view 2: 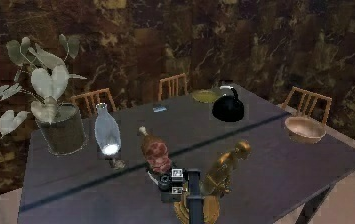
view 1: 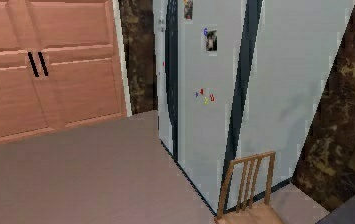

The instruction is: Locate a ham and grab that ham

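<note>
Lower middle of the arm side view: the gripper (view 2: 165,180), just below the reddish-brown ham (view 2: 155,152) on the tabletop (view 2: 265,150). I cannot tell how its fingers stand or whether it holds anything. Farther up: glass bottle (view 2: 107,135), kettle (view 2: 227,104), potted plant (view 2: 51,88).

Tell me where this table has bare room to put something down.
Bare: the stretch between the black kettle and the wooden bowl, and the near corner by the plant. Crowded: around the glass bottle and brown lump.

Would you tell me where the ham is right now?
In the arm side view, the ham lies on the table between the glass bottle and the golden object.
</note>
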{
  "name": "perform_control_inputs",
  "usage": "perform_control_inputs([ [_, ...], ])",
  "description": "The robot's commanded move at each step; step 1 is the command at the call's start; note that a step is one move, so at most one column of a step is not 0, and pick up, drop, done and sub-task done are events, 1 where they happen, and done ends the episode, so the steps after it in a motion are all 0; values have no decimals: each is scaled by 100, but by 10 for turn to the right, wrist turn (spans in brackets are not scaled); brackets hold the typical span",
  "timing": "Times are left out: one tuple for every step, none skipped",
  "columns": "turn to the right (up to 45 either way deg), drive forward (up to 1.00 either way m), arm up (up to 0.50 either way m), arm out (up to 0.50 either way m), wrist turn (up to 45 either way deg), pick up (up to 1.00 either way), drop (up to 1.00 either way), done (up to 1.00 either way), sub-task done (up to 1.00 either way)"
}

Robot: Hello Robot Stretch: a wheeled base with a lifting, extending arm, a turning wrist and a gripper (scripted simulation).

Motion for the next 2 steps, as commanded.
perform_control_inputs([
  [0, 0, 10, 0, 0, 0, 0, 0, 0],
  [0, 0, 0, 0, 0, 0, 0, 100, 0],
])
